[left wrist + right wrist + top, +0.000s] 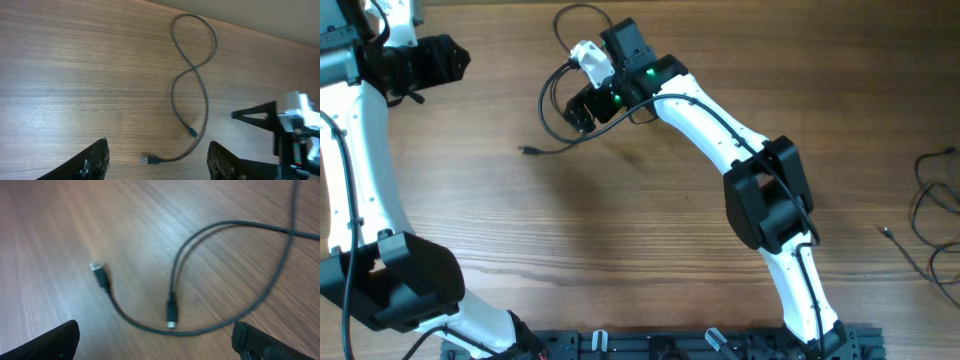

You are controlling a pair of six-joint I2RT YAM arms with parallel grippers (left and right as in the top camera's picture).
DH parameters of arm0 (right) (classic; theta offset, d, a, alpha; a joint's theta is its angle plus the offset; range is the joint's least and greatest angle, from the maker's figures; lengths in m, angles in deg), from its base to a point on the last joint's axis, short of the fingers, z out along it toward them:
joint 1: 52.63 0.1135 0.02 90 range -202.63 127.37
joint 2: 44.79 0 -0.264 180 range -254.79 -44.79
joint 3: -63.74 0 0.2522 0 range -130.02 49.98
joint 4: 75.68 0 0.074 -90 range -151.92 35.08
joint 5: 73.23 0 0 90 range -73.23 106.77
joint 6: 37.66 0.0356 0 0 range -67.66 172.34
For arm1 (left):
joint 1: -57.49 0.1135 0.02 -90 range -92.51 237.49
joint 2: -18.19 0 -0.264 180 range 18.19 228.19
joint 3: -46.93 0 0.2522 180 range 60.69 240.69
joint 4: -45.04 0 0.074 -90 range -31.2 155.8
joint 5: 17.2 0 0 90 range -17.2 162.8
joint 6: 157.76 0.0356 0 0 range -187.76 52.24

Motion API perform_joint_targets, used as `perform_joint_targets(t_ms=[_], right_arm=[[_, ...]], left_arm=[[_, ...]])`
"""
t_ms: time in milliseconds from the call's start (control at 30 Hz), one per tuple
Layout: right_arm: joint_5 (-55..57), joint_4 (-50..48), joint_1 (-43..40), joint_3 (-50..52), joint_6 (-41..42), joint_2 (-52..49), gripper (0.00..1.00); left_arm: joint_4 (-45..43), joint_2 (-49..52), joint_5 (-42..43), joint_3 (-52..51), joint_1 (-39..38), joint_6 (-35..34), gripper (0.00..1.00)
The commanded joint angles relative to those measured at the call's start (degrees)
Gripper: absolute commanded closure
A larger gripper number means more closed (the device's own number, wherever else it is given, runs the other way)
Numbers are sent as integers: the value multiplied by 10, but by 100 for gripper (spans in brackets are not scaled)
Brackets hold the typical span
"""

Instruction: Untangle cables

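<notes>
Black cable (193,69): figure-eight, left wrist; overhead alone shows cords (920,190), perhaps tangled.

Soft, even light falls on the bench (620,260) in the overhead view, moderately bright, with a diffuse shadow spreading under the right arm (720,140) toward the left. Small green lamps (648,72) glow on that arm's wrist. The left wrist view is sharp and its wood grain crisp, though the gripper fingers (92,162) sit dark at the bottom edge. The right wrist view is blurred: the cable (173,285) looks soft, pale bluish glare washes the bench centre, and the left side dims to purple
</notes>
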Motion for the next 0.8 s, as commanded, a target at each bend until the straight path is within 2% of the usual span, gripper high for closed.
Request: perform_joint_targets(t_ms=[0,200,233,367,767], right_arm=[[-70,-4,10,-2,-48,-29,0],[-75,-9,31,-2,-80,-57,0],[-56,-8,35,-2,-78,-58,0],[139,0,68,-2,-96,-60,0],[195,17,77,-2,-182,-61,0]], left_arm=[[6,-13,43,9,-2,40,35],[9,-13,44,9,-3,39,36],[9,-13,44,9,-3,39,36],[10,-13,58,9,-3,40,36],[17,-13,83,9,-5,40,36]])
